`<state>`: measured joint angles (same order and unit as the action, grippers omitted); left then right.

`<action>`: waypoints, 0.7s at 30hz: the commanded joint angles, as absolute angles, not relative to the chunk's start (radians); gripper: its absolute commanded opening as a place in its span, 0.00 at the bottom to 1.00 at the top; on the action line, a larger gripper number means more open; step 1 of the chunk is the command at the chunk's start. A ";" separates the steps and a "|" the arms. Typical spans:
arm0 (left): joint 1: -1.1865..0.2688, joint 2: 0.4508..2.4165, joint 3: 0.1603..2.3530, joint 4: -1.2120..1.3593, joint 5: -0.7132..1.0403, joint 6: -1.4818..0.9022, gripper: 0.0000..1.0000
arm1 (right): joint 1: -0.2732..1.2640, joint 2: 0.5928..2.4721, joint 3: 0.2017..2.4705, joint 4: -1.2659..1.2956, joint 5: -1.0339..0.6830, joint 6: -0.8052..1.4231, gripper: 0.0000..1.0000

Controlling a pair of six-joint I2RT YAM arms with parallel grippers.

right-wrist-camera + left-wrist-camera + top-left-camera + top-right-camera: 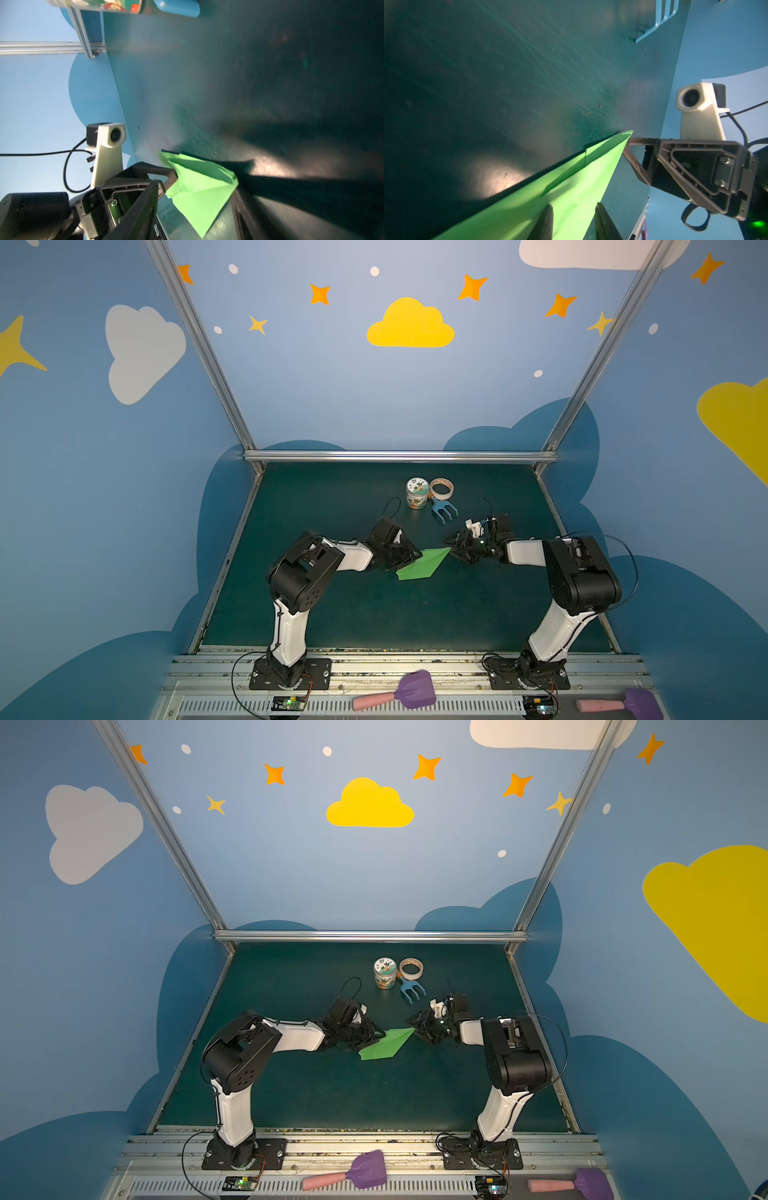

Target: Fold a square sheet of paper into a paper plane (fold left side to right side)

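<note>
The square sheet of paper (pixel 419 566) (pixel 384 1046) is bright green and creased into a narrow pointed shape like a paper plane. It lies mid-mat with its tip toward the right. My left gripper (pixel 409 560) (pixel 374 1039) is at its wide left end. In the left wrist view that gripper (pixel 574 205) has its jaws apart. One finger lies over the paper (pixel 571 187) and the other sits at its edge. My right gripper (pixel 451 546) (pixel 412 1026) is open at the tip. In the right wrist view the pointed end (pixel 199 193) sits between its wide jaws (pixel 196 187).
A patterned jar (pixel 417 492), a tape roll (pixel 441 488) and a blue toy fork (pixel 444 509) stand behind the paper. Two purple shovels with pink handles (pixel 399 697) (pixel 623 703) lie on the front rail. An aluminium rail (pixel 399 456) bounds the back.
</note>
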<state>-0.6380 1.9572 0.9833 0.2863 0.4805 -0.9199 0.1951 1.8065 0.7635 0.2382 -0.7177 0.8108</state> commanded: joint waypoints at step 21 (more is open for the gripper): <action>-0.630 2.002 0.938 0.239 0.445 -0.893 0.35 | 0.199 2.000 0.822 0.308 -0.600 0.888 0.02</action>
<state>-0.6350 1.9598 0.9695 0.3138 0.4908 -0.9142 0.1978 1.9499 0.8215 0.3843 -0.7025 0.8917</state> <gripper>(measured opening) 0.346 0.045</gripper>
